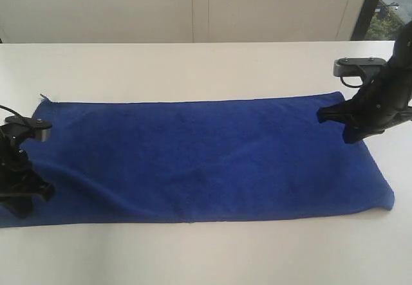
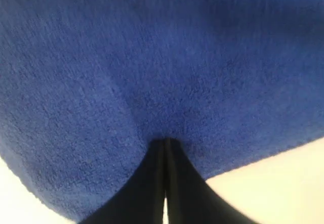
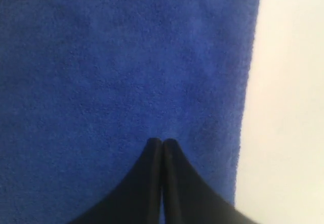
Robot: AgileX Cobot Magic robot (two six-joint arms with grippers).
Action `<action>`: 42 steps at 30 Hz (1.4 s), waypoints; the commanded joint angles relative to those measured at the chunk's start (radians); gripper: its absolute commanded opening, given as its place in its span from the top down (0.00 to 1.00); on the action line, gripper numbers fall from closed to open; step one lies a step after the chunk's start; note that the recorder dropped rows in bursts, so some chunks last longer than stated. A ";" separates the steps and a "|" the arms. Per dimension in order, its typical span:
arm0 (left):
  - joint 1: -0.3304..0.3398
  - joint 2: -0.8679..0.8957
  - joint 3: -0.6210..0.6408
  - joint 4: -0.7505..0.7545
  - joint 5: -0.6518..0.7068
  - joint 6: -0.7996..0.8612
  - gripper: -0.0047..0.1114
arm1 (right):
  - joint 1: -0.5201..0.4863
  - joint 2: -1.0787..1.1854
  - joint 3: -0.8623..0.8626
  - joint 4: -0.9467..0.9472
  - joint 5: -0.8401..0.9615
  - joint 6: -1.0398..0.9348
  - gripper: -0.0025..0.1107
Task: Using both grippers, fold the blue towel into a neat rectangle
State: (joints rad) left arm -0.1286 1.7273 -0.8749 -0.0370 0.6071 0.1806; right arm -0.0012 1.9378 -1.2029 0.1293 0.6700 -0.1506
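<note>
Step in hand (judged): take hold of both short ends ahead of the first fold. The blue towel (image 1: 206, 159) lies flat across the middle of the tabletop (image 1: 193, 66), one layer, not yet folded.

Left gripper (image 1: 22, 202): on the towel's left end, by its near corner. Wrist view shows the fingers (image 2: 147, 188) clenched, with pile puckering into the tips. A crease (image 1: 90, 185) runs off from there. Judged: grasping cloth.

Right gripper (image 1: 351, 130): at the right end, by the towel's far corner. Fingers (image 3: 147, 183) are pressed together, tips a little above the pile just inside the towel's edge. No cloth is caught between them; no clear pucker shows.

Orientation: long axis parallel with the tabletop's far edge, short ends facing its left and right edges. The right end is skewed, its near corner reaching further right than its far corner.

To do it well:
- Make the right pinch before lifting.
- The grippers sit on diagonal corners, so a lift would likely twist the cloth; matching corners would suit better.
- Raise both ends together, keep the span taut, lay edge on edge.
- Plush pile may slip from a shallow bite.
</note>
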 commanded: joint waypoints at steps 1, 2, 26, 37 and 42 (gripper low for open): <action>-0.005 0.018 0.007 0.050 0.059 0.025 0.96 | -0.005 0.000 0.007 -0.066 0.006 -0.010 0.98; -0.005 0.018 0.007 0.063 0.066 0.025 0.96 | -0.005 0.002 0.007 -0.071 0.006 -0.010 0.98; -0.005 -0.093 -0.092 0.085 0.121 0.021 0.96 | -0.009 -0.269 0.157 -0.170 0.161 0.163 0.98; 0.028 -0.392 -0.072 0.051 0.114 -0.302 0.96 | -0.049 -0.269 0.173 -0.159 0.041 0.166 0.97; 0.077 -0.549 -0.014 -0.041 0.127 -0.346 0.96 | -0.049 -0.233 0.152 -0.140 0.031 0.144 0.85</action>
State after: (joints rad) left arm -0.0720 1.2584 -0.9200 -0.0205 0.7007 -0.1377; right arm -0.0409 1.6822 -1.0393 -0.0212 0.7134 0.0096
